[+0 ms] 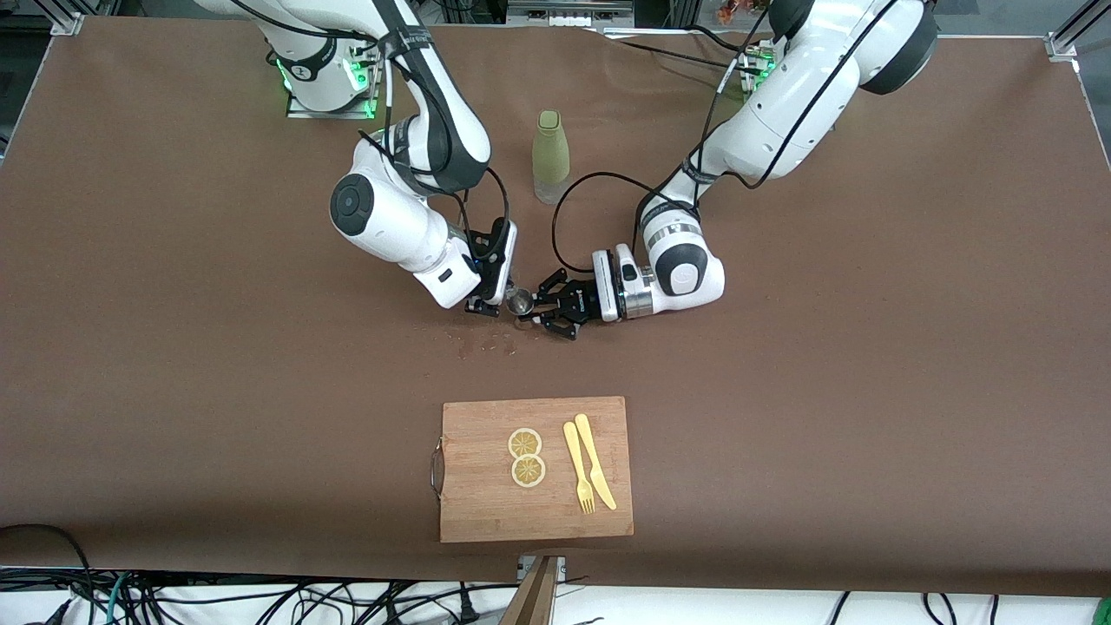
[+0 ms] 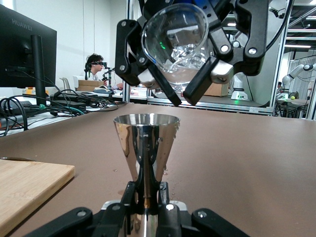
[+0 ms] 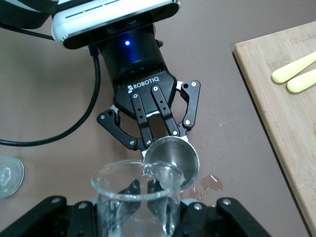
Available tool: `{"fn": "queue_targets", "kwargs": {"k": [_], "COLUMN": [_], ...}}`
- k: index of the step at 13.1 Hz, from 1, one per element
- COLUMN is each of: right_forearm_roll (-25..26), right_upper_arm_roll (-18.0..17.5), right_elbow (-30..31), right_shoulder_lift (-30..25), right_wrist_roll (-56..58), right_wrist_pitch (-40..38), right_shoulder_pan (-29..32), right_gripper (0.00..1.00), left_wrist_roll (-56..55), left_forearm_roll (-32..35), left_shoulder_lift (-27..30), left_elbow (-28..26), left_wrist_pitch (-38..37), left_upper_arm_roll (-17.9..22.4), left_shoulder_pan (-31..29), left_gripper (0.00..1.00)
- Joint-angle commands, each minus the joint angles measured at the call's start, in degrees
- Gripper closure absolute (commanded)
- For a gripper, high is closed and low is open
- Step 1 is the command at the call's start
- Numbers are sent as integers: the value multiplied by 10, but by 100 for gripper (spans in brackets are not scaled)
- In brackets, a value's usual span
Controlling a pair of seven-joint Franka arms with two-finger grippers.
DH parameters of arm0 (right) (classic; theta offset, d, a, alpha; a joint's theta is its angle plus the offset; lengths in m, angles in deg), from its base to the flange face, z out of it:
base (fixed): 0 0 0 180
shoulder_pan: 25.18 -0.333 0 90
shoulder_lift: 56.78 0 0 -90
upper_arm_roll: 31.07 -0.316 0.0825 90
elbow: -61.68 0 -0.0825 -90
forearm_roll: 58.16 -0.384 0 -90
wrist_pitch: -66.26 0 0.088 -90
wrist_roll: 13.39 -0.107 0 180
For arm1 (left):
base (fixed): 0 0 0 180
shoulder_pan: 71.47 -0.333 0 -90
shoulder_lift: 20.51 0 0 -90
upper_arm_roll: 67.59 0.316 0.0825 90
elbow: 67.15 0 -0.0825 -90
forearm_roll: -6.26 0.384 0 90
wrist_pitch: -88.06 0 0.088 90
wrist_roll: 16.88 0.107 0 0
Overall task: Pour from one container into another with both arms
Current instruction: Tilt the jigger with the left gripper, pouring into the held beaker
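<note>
My left gripper (image 1: 534, 310) lies level just above the table's middle, shut on the waist of a steel double-cone jigger (image 1: 521, 302) that stands upright. The left wrist view shows the jigger (image 2: 146, 143) pinched between my own fingers. My right gripper (image 1: 488, 304) comes in from the right arm's end, shut on a clear glass beaker (image 3: 136, 195). The beaker (image 2: 175, 39) is tipped over the jigger, its spout a little above the rim of the jigger's cup (image 3: 173, 157). Whether liquid is flowing, I cannot tell.
Water drops (image 1: 486, 343) and a small puddle (image 3: 210, 183) wet the brown cloth beside the jigger. A green-sleeved bottle (image 1: 550, 156) stands toward the robots' bases. Nearer the camera a wooden cutting board (image 1: 486, 512) bears two lemon slices (image 1: 525, 443), a yellow fork (image 1: 577, 464) and a yellow knife (image 1: 595, 460).
</note>
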Motion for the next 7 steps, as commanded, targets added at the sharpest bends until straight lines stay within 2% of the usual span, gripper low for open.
{"fn": "queue_targets", "kwargs": {"k": [1, 7], "right_forearm_roll": [20, 34], "right_upper_arm_roll": [12, 12], "right_elbow": [-4, -9], "right_shoulder_lift": [2, 4], "right_wrist_roll": [-16, -16], "right_wrist_pitch": [3, 2], "right_shoulder_pan": [-12, -13], "right_gripper": [88, 88], "left_wrist_roll": [59, 59], "left_forearm_roll": [-28, -28], "left_shoulder_lift": [-4, -4], "left_elbow": [10, 10], "left_wrist_pitch": [16, 16], "left_upper_arm_roll": [-6, -5], "left_shoulder_pan": [4, 4], "left_gripper": [100, 100]}}
